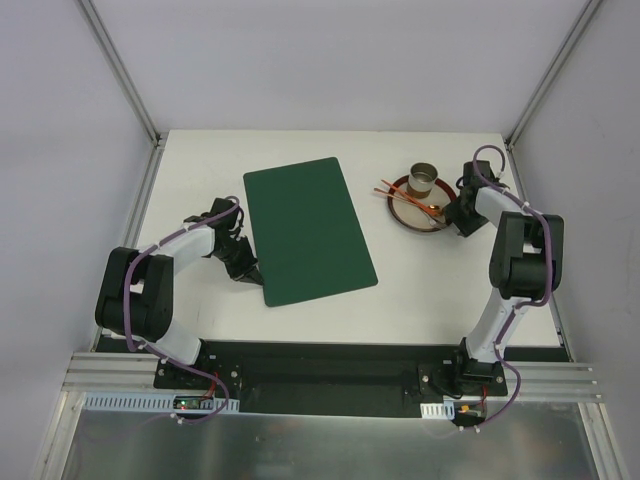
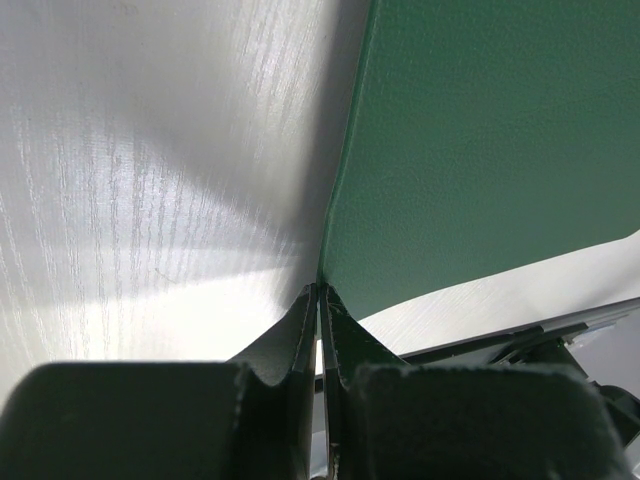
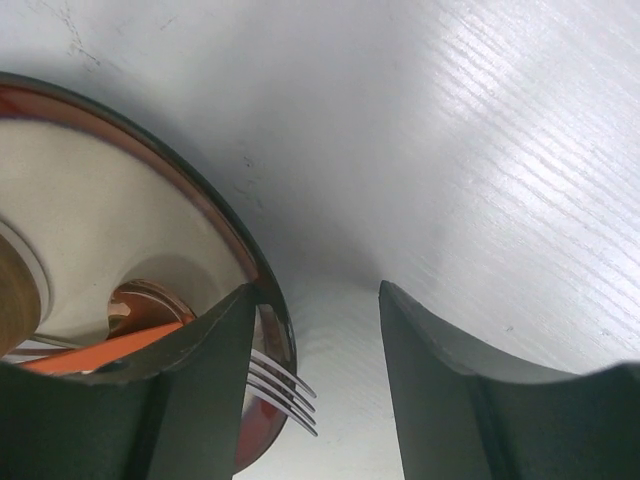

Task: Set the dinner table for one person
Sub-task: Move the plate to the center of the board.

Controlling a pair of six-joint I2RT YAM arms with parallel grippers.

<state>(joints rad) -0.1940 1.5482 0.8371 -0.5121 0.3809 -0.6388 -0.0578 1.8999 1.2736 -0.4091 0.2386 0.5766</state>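
The white dinner table [image 1: 200, 180] holds a dark green placemat [image 1: 308, 230], lying skewed at the centre. My left gripper [image 1: 250, 272] is at the mat's near left corner. In the left wrist view its fingers [image 2: 320, 292] are pressed together, with the corner of the placemat [image 2: 480, 150] at their tips. A red-rimmed plate [image 1: 418, 212] at the back right carries a cup [image 1: 424, 180], orange-handled utensils [image 1: 405, 196] and a fork [image 3: 285, 390]. My right gripper [image 1: 462, 215] is open beside the plate's right rim [image 3: 225, 225], with one finger over the rim [image 3: 315, 300].
Aluminium frame posts [image 1: 120, 70] stand at the table's back corners. The arm bases sit on a black strip [image 1: 320, 370] at the near edge. Bare white tabletop lies between the placemat and the plate.
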